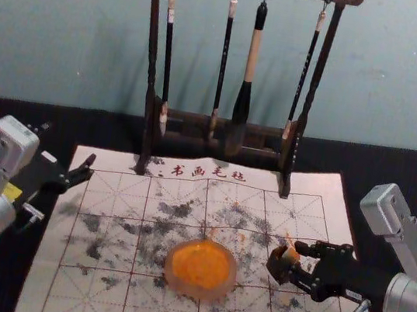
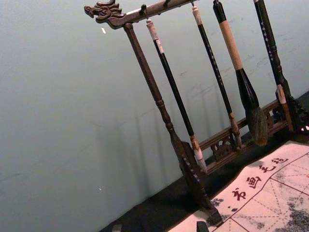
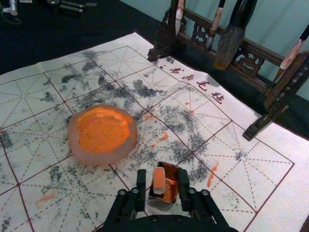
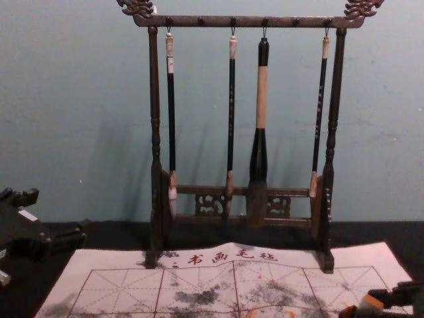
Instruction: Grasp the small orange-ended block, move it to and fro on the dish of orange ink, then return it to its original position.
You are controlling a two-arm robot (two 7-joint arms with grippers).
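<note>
"Brushes point(image 4: 262, 99), four of them, hang from a dark wooden rack point(image 4: 156, 122) across the far end of the mat point(image 1: 310, 185). What's in front?"

"The dish point(image 3: 91, 158) of orange ink point(image 3: 103, 129), with the block point(image 3: 159, 180) to its right, toward the mat's right side. A dark cup point(image 3: 170, 194) is right up against the block; I can't tell whether the block stands in it."

"Any writing?"

"书画毛毡, in dark red along the mat's far edge. The marks on the handles are too small to read."

"And the right claw point(image 1: 295, 261)?"

"Low at the mat's right, fingers parted around block and cup. Whether they touch either, I can't tell."

"The left claw point(image 4: 57, 215)?"

"Near the mat's left edge, fingers spread wide."
</note>
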